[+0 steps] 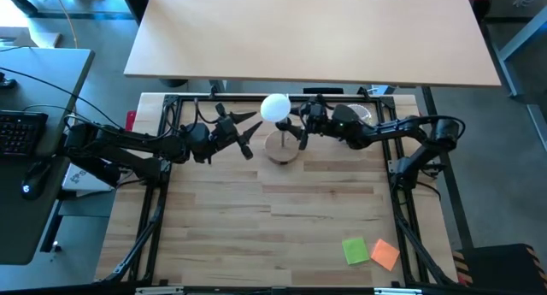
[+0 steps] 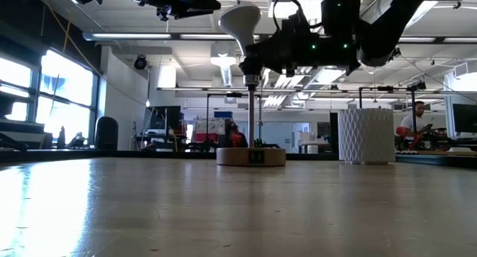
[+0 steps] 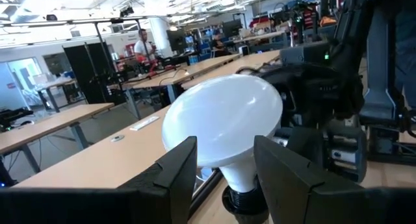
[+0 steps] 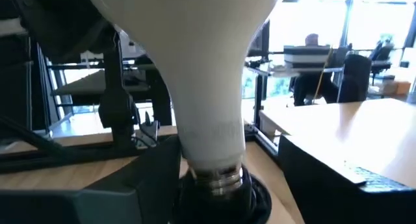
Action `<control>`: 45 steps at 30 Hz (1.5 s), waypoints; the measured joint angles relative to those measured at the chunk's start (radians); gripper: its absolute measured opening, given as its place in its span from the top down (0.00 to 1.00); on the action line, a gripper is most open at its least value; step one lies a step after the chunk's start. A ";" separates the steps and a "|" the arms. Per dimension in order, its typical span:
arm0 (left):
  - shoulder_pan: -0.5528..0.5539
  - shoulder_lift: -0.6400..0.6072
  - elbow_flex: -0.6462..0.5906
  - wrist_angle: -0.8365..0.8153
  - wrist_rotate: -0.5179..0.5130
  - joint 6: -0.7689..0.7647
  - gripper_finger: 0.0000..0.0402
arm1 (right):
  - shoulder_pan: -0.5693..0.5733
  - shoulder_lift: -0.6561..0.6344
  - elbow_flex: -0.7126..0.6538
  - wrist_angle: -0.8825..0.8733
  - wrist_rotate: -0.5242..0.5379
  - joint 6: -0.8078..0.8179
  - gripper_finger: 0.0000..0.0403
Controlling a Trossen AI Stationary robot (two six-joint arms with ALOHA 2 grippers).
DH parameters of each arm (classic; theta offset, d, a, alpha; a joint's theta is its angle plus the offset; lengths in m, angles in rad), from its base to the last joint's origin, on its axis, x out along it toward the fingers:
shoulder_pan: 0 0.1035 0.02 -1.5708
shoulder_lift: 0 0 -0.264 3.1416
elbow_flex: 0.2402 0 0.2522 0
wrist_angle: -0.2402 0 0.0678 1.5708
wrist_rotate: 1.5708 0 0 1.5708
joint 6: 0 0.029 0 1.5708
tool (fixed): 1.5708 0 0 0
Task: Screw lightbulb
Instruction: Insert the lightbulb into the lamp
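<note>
Two hands flank the lightbulb (image 1: 275, 107), which stands upright in the black socket (image 4: 224, 188) of the round wooden lamp base (image 2: 250, 156) at the bench's (image 1: 282, 218) far edge. Right hand (image 1: 301, 131) released, fingers either side of the neck. Left hand (image 1: 249, 132) parted just beside, holding nothing. Only the right wrist view shows the metal thread partly exposed; the low and high views show a ribbed white cup (image 2: 365, 135).

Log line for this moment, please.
lightbulb: seated in lamp socket | right tool: open around neck | left tool: open beside it
</note>
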 joint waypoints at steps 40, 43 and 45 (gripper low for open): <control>0.258 0.064 -0.001 -0.006 0.430 -0.086 0.71 | 0.080 -0.302 0.040 -0.259 -0.016 -0.068 0.95; 0.260 0.068 -0.001 0.009 0.427 -0.078 0.71 | 0.080 -0.275 0.060 -0.243 -0.016 -0.091 0.99; 0.260 0.068 -0.001 0.010 0.426 -0.078 0.71 | 0.079 -0.268 0.065 -0.241 -0.006 -0.093 0.99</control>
